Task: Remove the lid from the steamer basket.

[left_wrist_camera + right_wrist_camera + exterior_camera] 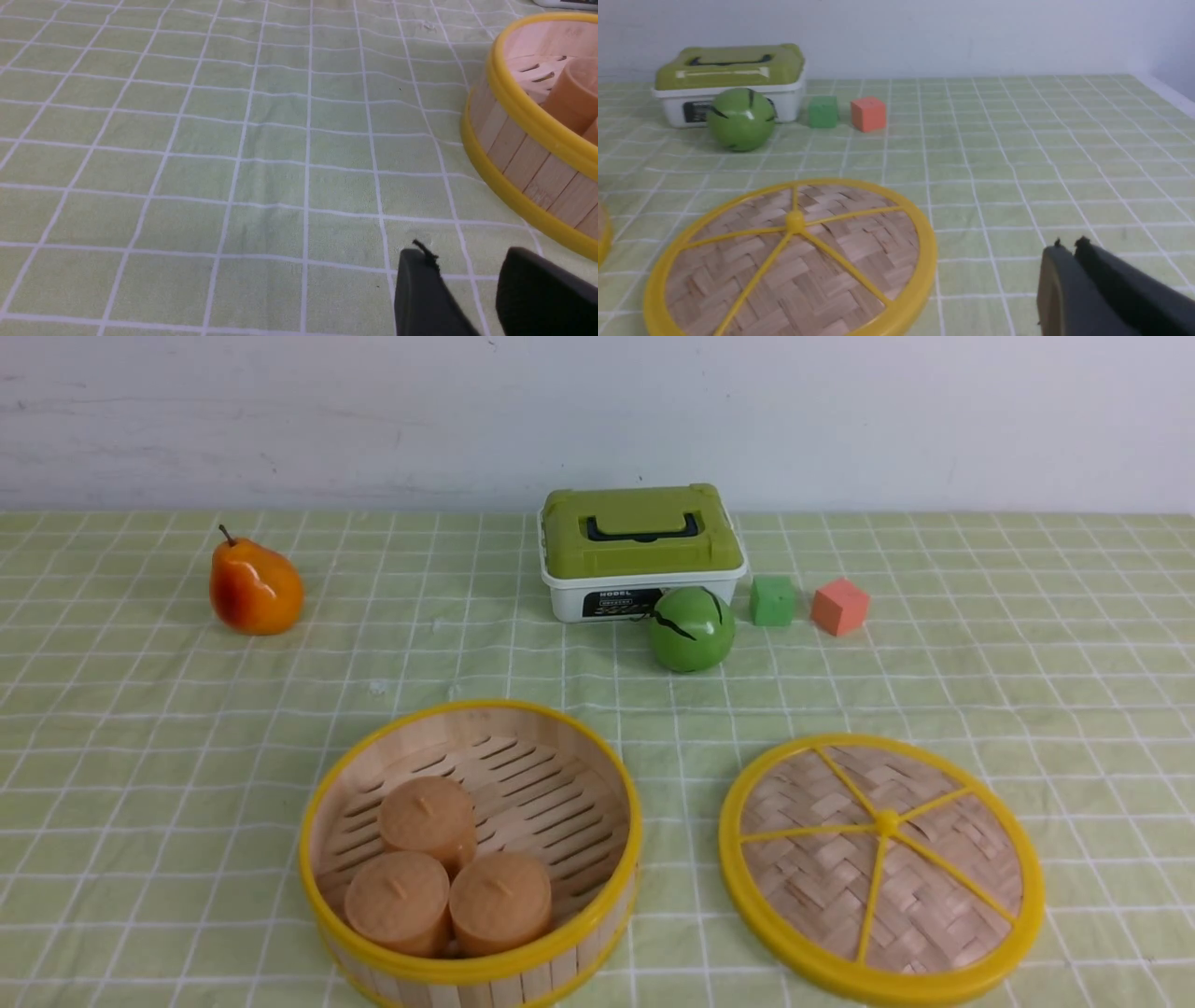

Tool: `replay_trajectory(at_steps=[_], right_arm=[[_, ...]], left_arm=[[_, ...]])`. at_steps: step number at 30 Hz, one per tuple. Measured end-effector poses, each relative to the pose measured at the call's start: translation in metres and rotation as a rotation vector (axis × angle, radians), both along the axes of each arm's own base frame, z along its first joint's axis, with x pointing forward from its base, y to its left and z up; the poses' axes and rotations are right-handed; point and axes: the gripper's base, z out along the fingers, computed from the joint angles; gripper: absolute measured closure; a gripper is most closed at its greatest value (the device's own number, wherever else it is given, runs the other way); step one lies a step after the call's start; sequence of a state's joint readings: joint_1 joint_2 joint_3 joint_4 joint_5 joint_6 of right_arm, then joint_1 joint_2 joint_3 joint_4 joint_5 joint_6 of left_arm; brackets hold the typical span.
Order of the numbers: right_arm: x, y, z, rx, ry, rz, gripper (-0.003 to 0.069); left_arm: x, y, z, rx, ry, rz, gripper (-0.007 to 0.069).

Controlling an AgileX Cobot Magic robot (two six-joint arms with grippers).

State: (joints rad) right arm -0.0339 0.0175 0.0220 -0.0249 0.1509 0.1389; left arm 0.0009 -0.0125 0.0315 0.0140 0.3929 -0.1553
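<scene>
- Right end effector point(1069, 249): its two dark fingers are pressed together with barely a slit between them, nothing in their grip, hanging low over the bench point(1017, 154) and pointing out across the checked cloth.
- Left end effector point(467, 261): fingers apart with a clear gap of cloth showing between them, holding nothing, also low and angled over the bench.
- Neither arm shows in the front view.
- Just beside the right end effector, apart from it, the lid point(881, 863) lies flat on the cloth, knob and spokes facing up.
- Near the left end effector, not touching it, stands the steamer basket point(470, 857), open on top.
- Lid and basket sit side by side with a strip of cloth between them, lid on the robot's right.
- Inside the basket: three round tan buns point(448, 877) clustered towards the near-left wall.
- Further back: a green ball point(692, 628) touching the white box with green lid point(640, 549), then a green cube point(772, 600) and an orange cube point(839, 607).
- Far left, a pear point(254, 586) on its own.
</scene>
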Motion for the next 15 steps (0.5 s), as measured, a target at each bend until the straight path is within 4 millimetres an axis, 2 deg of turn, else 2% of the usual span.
replay_trajectory(at_steps=[4, 8, 15], right_arm=[[-0.003, -0.001, -0.006, 0.009, 0.043, -0.026, 0.0644], [-0.005, -0.002, -0.016, 0.013, 0.162, -0.031, 0.0636], [-0.006, -0.002, -0.018, 0.015, 0.198, -0.033, 0.0627]], left_arm=[[0.000, 0.000, 0.000, 0.000, 0.000, 0.000, 0.0385], [0.000, 0.000, 0.000, 0.000, 0.000, 0.000, 0.0385], [0.000, 0.000, 0.000, 0.000, 0.000, 0.000, 0.0385]])
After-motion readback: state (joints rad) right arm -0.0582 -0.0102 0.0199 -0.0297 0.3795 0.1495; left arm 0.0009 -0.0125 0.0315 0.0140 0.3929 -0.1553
